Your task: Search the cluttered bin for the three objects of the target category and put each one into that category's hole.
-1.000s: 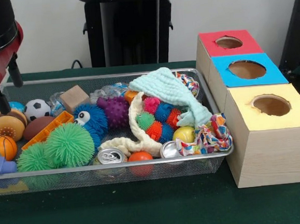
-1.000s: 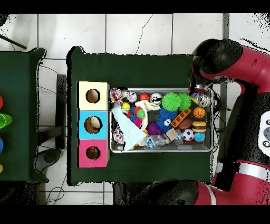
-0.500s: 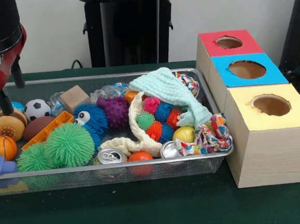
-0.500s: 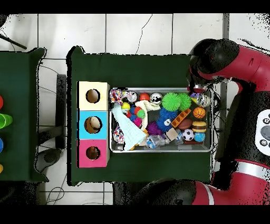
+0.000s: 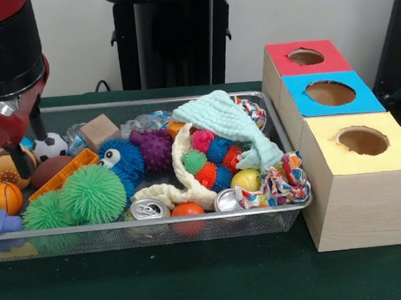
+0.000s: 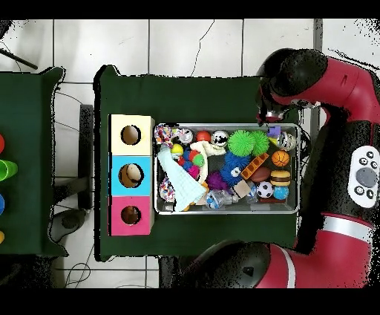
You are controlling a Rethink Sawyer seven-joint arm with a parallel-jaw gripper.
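A wire mesh bin (image 5: 151, 223) holds a jumble of toys. Among them are a soccer ball (image 5: 49, 145), a basketball (image 5: 4, 197), two green spiky balls (image 5: 91, 193), a purple spiky ball (image 5: 153, 149), two cans (image 5: 148, 210) and a mint cloth (image 5: 230, 123). To its right stand three boxes with holes, topped red (image 5: 306, 56), blue (image 5: 329, 92) and yellow (image 5: 362, 141). My gripper (image 5: 32, 146) hangs open over the bin's left end, above the near rim, holding nothing. In the overhead view the arm (image 6: 289, 74) hides the gripper at the bin's upper right corner.
A wooden block (image 5: 99, 130), an orange block (image 5: 67, 171), a blue furry ball (image 5: 121, 162) and a cream cloth (image 5: 181, 172) crowd the bin. A patterned cloth (image 5: 279, 182) drapes over its right rim. A second table (image 6: 22, 163) with cups stands beside the boxes.
The arm has shifted right in the front view, further over the bin's left end. Nothing in the bin has moved.
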